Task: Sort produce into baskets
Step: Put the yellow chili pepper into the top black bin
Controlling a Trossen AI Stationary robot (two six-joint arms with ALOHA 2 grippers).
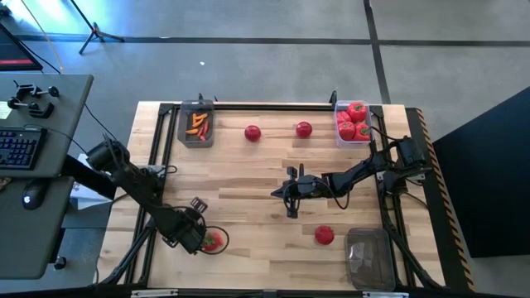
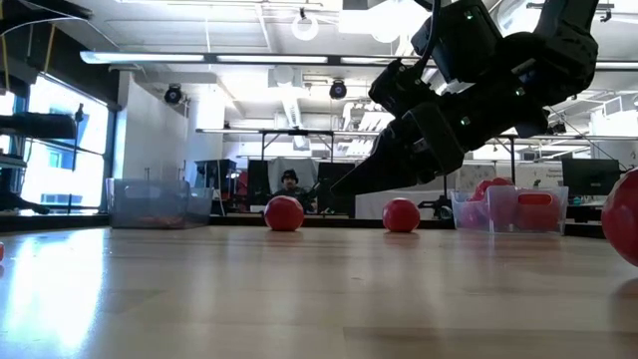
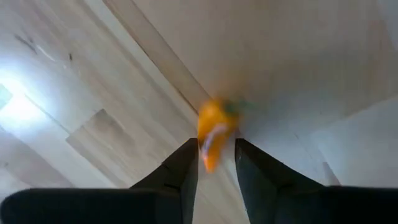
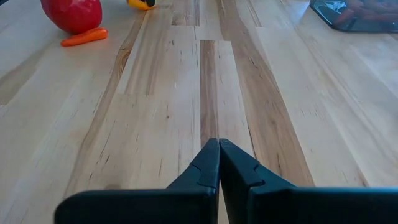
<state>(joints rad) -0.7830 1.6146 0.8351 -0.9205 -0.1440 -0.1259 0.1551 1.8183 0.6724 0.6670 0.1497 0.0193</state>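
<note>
My left gripper (image 3: 216,163) points down at the table's near left, open, its fingers on either side of a small orange-yellow piece (image 3: 213,130) that lies on the wood. A red tomato (image 1: 214,241) rests beside that gripper, with a thin orange carrot (image 4: 84,37) next to it. My right gripper (image 1: 290,192) hovers shut over the table's middle, holding nothing. Two tomatoes (image 1: 252,132) (image 1: 304,129) sit near the far edge, and another (image 1: 323,235) sits near the front right. The far-left basket (image 1: 185,132) holds small orange and red chili peppers, the far-right basket (image 1: 339,136) tomatoes. My left gripper comes down from above with a finger (image 3: 186,169) on each side of the orange-yellow piece's narrow end (image 3: 209,159). The picture is blurred there, and I cannot tell whether the fingers touch it. The piece lies on the table.
A third basket (image 1: 370,257) stands at the near right corner. A dark frame runs along the table's edges. A desk with a keyboard (image 1: 18,149) stands left of the table. Bare wood lies between the two grippers.
</note>
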